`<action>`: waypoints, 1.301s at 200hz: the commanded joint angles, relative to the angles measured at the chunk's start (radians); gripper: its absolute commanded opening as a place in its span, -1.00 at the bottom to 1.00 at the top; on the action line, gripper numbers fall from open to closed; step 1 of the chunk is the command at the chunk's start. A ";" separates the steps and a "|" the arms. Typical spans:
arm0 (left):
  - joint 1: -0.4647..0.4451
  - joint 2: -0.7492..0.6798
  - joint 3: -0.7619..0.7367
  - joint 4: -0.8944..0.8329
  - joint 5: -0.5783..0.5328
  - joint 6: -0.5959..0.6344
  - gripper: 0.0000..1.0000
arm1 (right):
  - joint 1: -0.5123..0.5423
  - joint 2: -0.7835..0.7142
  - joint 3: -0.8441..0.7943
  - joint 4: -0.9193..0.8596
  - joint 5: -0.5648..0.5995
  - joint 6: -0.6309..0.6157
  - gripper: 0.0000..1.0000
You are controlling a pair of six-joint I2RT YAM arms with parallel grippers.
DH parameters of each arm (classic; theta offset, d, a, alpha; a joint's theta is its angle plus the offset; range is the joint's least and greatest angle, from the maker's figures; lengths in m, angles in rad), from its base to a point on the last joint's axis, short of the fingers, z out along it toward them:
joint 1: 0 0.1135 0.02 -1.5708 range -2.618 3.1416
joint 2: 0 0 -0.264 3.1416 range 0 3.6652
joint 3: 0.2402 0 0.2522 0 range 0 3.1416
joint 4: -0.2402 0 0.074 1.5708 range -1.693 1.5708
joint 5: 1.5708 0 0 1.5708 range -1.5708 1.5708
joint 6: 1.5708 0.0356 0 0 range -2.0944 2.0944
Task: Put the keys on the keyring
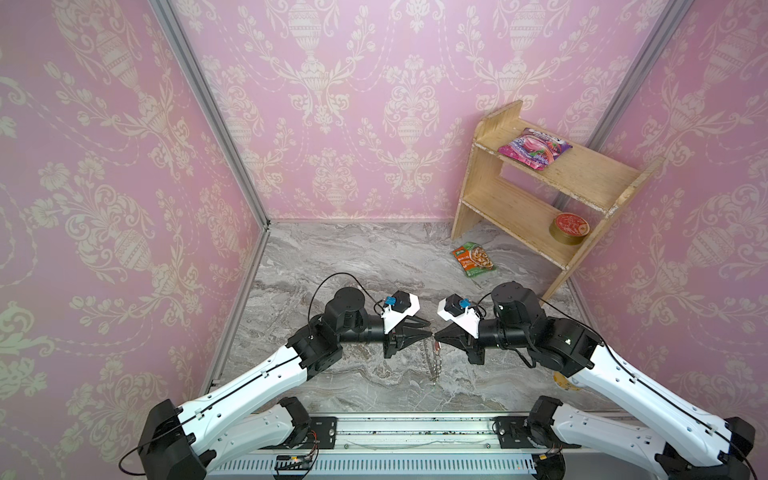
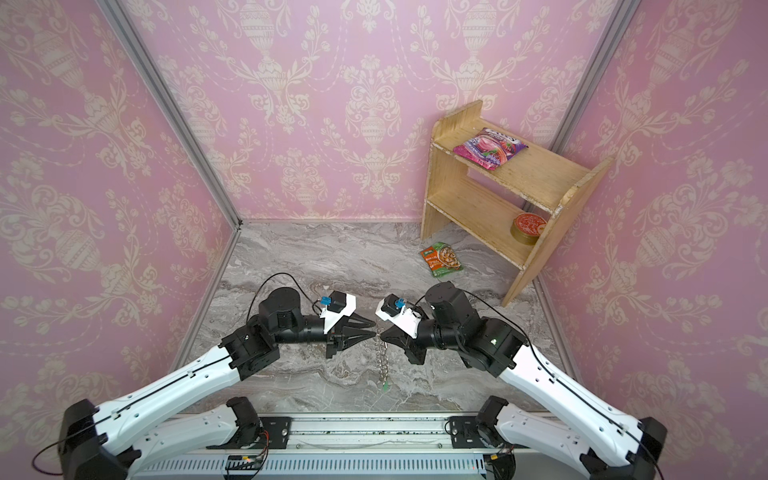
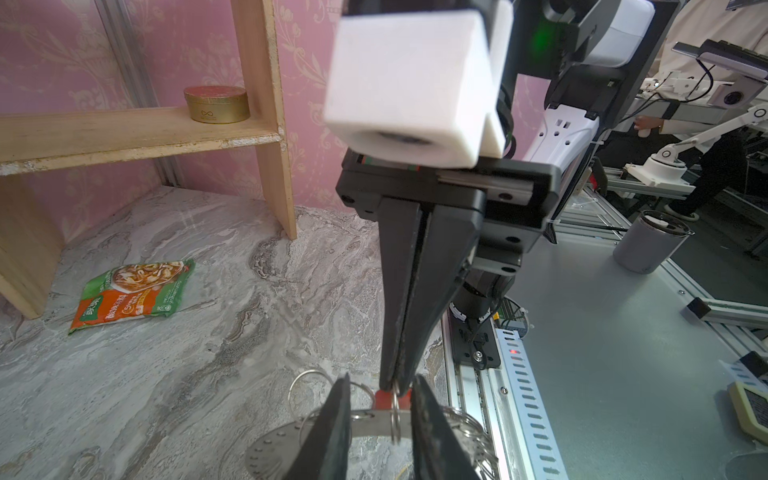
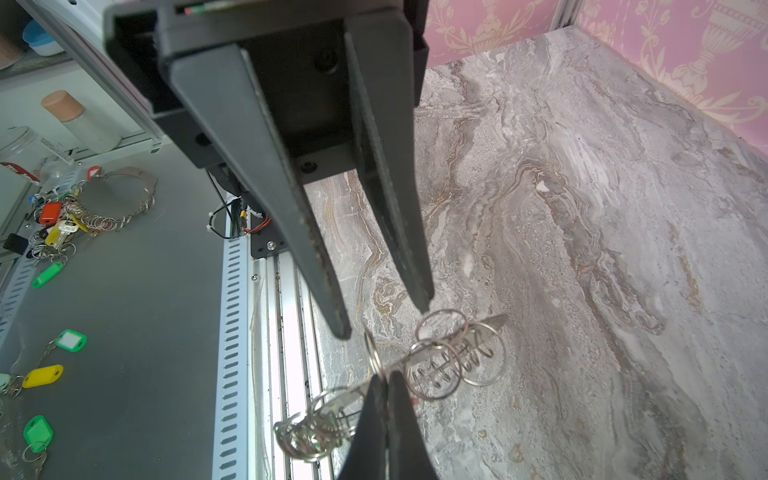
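Pink damask wallpaper walls in a grey marble tabletop (image 1: 353,257), with a wooden shelf (image 1: 519,216) at the right. At centre frame in both top views the grippers meet tip to tip. The right gripper (image 1: 435,336) has its jaws pressed together on the rim of the keyring (image 2: 381,357), which hangs edge-on below. A red-tagged key (image 3: 382,401) sits by the pinch, and a green tag (image 2: 385,386) shows at the ring's lower end. The left gripper (image 3: 380,378) has its jaws partly apart, either side of a wire loop, clamping nothing.
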 commanded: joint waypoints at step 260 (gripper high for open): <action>-0.028 0.029 0.044 -0.029 0.020 0.030 -1.00 | -0.002 -0.030 0.011 0.074 -0.012 0.003 -1.00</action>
